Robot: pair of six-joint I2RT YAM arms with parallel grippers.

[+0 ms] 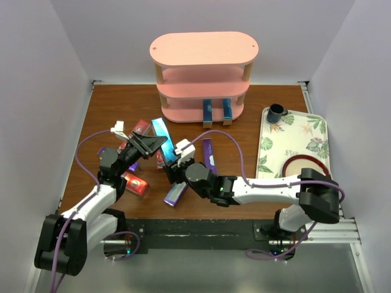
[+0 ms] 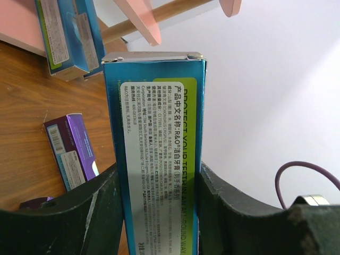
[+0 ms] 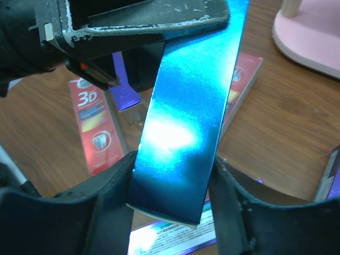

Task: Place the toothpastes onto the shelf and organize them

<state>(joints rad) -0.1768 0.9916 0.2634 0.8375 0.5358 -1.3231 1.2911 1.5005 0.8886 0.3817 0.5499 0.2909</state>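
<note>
Closest in, the right gripper (image 3: 172, 196) has its black fingers (image 3: 106, 212) pressed against both sides of the near end of a shiny blue rectangular toothpaste carton (image 3: 186, 122), held above the brown wooden table (image 1: 122, 104). Just beyond, the left gripper (image 2: 159, 202) is clamped on the same carton further up. This looks like a hand-over between arms: next the left should let go so the right can carry it. A red "3D" carton (image 3: 93, 127) and purple cartons (image 1: 209, 155) lie underneath and around, too far below to snag. At the back, the pink three-tier shelf with oval boards (image 1: 204, 49) carries two blue cartons (image 1: 208, 111) on its bottom board, with bare board to their left.
</note>
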